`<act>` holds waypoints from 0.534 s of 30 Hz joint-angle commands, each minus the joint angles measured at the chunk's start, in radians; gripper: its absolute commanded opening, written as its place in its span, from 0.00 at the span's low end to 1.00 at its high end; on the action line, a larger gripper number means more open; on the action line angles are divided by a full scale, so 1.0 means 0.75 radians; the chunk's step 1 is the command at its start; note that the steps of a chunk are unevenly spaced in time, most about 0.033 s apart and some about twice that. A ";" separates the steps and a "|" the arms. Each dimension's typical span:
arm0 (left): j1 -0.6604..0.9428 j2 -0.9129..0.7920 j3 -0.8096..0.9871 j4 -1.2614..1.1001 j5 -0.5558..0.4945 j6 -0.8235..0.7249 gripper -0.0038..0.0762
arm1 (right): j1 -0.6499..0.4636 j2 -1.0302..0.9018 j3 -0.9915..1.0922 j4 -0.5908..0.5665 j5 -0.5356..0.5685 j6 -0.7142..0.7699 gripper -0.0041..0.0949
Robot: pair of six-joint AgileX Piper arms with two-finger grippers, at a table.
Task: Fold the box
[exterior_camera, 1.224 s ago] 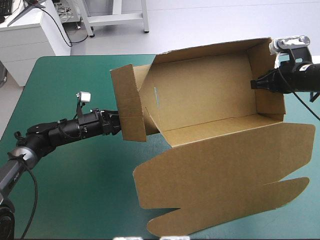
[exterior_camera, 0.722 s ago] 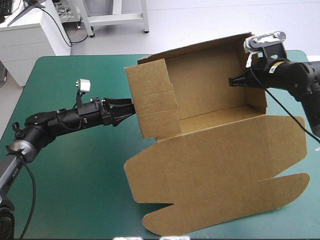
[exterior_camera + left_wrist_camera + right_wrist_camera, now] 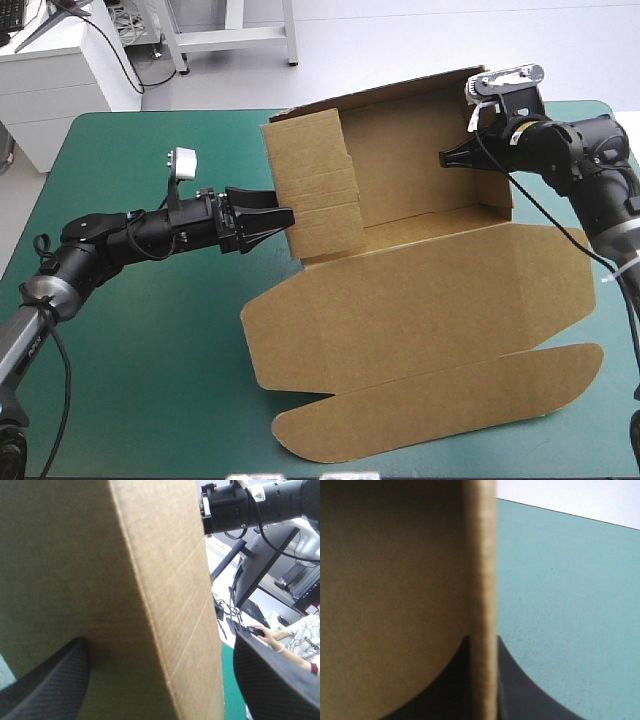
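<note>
The brown box [image 3: 420, 300] lies in the middle of the table as an open tray, back wall and side walls raised, its lid flat toward the front edge. My left gripper [image 3: 272, 222] is open against the left wall [image 3: 315, 190]. In the left wrist view the wall's edge [image 3: 165, 605] stands between the spread fingers [image 3: 45, 685]. My right gripper [image 3: 447, 160] is shut on the right wall near its top edge. In the right wrist view the board's edge [image 3: 482, 570] runs between the nearly closed fingers [image 3: 520, 690].
The lid's rounded tuck flap [image 3: 440, 405] reaches close to the table's front edge. Bare teal-green cover [image 3: 140, 340] lies left of the box and under my left arm. The right arm's wrist [image 3: 240, 505] shows beyond the wall in the left wrist view.
The right gripper has drawn the right wall leftward, and the whole box shifted left. The left flap swung up into a wall. The left gripper moved right toward it.
</note>
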State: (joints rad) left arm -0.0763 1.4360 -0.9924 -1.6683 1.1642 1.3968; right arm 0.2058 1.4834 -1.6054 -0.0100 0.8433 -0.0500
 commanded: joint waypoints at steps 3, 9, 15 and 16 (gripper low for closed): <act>-0.129 -0.052 -0.153 -0.027 -0.184 -0.083 0.75 | 0.007 -0.044 -0.038 0.031 -0.106 -0.001 0.04; -0.331 -0.052 -0.330 0.450 -0.688 -0.508 0.75 | 0.049 -0.044 -0.038 0.013 -0.108 -0.001 0.04; -0.484 -0.047 -0.485 1.054 -0.815 -1.079 0.69 | 0.098 -0.044 -0.038 0.013 -0.132 0.050 0.04; -0.508 -0.044 -0.500 1.169 -0.832 -1.194 0.67 | 0.110 -0.044 -0.038 0.023 -0.139 0.067 0.04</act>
State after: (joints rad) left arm -0.3992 1.4357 -1.2937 -0.9366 0.5740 0.7216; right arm 0.2463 1.4836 -1.6054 -0.0887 0.8195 0.0000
